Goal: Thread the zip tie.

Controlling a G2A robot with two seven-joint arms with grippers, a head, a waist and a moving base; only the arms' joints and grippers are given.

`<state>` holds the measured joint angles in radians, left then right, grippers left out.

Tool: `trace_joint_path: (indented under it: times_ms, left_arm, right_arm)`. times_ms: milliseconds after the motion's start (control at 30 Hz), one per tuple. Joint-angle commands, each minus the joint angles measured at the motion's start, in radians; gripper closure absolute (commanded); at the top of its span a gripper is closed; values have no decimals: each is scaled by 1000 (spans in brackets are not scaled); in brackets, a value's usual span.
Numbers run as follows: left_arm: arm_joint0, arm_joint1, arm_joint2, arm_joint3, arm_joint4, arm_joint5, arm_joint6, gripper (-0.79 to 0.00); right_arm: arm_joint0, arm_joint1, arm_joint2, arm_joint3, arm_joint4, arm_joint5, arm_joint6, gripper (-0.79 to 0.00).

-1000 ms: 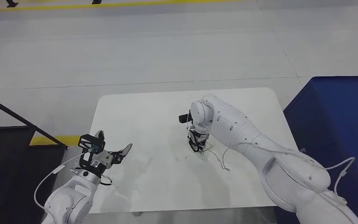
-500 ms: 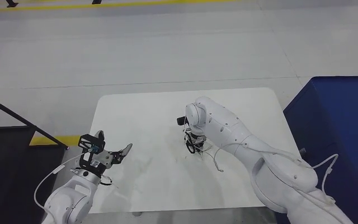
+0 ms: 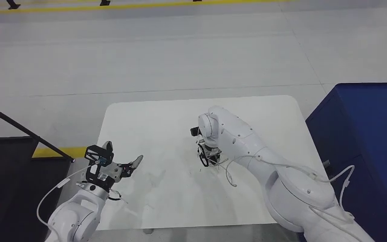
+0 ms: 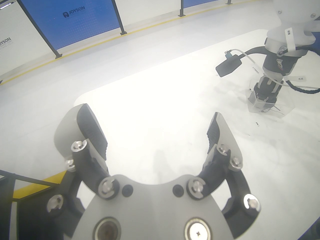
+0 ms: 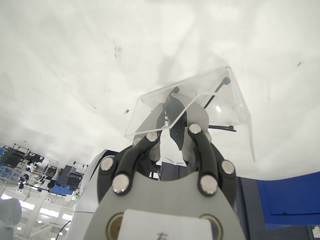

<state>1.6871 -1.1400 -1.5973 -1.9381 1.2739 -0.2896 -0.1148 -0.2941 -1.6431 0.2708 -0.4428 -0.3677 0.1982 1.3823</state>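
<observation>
Fingers (image 5: 176, 116) of the right gripper (image 5: 169, 101) were slightly apart inside a clear plastic open-topped box (image 5: 235, 96), not yet gripping a thin black zip tie (image 5: 176, 90) whose end stuck out just past the fingertips. Two more black ties (image 5: 217, 88) lay in the same box, beside the fingers and not touching them. In the top view the right gripper (image 3: 207, 158) pointed straight down into the box (image 3: 221, 162), which stood near the middle of the white table with rounded corners (image 3: 157, 127). The left gripper (image 3: 124, 155) sat over the table's near left edge, well apart from the box. Its two fingers (image 4: 91, 128) were spread wide with nothing between them. From that wrist camera the box (image 4: 283, 111) stood far off, with the right gripper (image 4: 266, 99) reaching down inside it.
</observation>
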Motion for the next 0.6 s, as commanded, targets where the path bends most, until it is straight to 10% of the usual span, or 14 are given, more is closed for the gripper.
trace_joint_path:
  times_ms: [0,67,567]
  left_arm:
    - [0,0,0,0,0,0,0,-785]
    - [0,0,0,0,0,0,0,-785]
    - [0,0,0,0,0,0,0,-785]
  right_arm:
    - [-1,-6,0,10,-5,1,-3,-99]
    - [-2,-13,2,21,-9,1,-6,0]
    - [53,2,69,93,45,-229,92,0]
